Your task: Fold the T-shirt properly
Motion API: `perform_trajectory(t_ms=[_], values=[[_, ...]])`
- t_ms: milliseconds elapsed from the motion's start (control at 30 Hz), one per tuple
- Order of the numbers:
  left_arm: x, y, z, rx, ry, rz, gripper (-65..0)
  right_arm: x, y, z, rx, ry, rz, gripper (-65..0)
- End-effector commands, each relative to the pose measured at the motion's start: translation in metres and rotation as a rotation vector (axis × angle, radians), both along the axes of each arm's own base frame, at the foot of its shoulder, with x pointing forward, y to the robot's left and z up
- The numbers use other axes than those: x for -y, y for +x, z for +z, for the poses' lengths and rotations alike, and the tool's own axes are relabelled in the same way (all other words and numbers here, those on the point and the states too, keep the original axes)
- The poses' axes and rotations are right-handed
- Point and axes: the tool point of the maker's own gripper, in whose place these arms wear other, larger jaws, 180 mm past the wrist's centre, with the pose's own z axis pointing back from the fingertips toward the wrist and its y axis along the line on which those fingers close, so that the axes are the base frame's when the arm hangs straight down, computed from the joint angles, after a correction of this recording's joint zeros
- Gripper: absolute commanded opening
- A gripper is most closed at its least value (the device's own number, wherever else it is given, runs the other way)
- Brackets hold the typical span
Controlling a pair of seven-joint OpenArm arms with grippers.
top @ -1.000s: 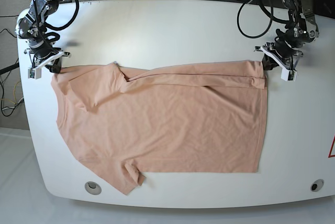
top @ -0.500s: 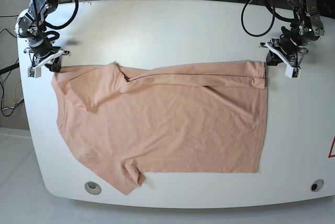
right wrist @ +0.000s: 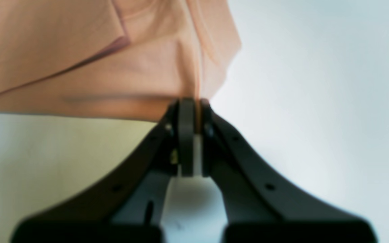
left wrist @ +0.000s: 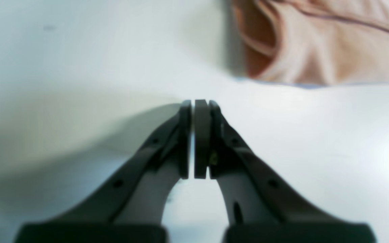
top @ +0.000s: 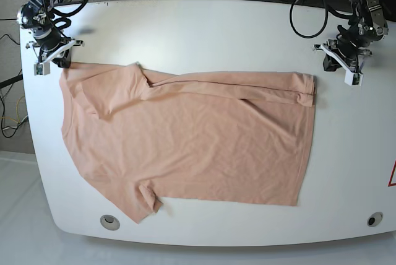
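The peach T-shirt (top: pixel 185 141) lies spread on the white table (top: pixel 204 30), its far edge folded over into a long band. At the far left of the base view, my right gripper (top: pixel 60 62) is shut on the shirt's corner. The right wrist view shows the cloth (right wrist: pixel 79 50) pinched between the tips of that gripper (right wrist: pixel 194 103). My left gripper (top: pixel 330 60) hovers at the far right, shut on nothing, a short way off the shirt's far right corner. In the left wrist view that gripper (left wrist: pixel 193 103) is over bare table, with the cloth (left wrist: pixel 316 44) at upper right.
Two round fittings sit in the table's near edge (top: pixel 110 221) (top: pixel 374 219). Black cables (top: pixel 306 5) hang behind the far edge. A red mark (top: pixel 392 175) shows at the right rim.
My left gripper has let the shirt's right corner go and drawn back to the right. My right gripper has moved toward the far edge, dragging the shirt's left side with it.
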Motion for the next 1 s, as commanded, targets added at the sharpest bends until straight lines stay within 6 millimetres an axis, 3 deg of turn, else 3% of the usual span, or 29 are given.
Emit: perform_trajectory(t_ms=[0, 367, 867, 967], values=[[-0.005, -0.008, 0.001, -0.022, 0.028, -0.009, -65.0, 0.008, -0.002, 0.007, -0.012, -0.045, 0.01, -65.0], [-0.001, -0.029, 0.008, -0.023, 0.043, -0.03, -65.0, 0.01, -0.01, 0.009, -0.023, -0.064, 0.019, -65.0], [0.0, -0.009, 0.014, 0.001, 0.038, -0.03, -64.8, 0.009, 0.003, 0.007, -0.004, -0.036, 0.009, -65.0], [0.001, -0.007, 0.014, 0.001, 0.035, -0.031, -56.4, 0.009, 0.004, 0.005, -0.006, -0.031, 0.007, -65.0]])
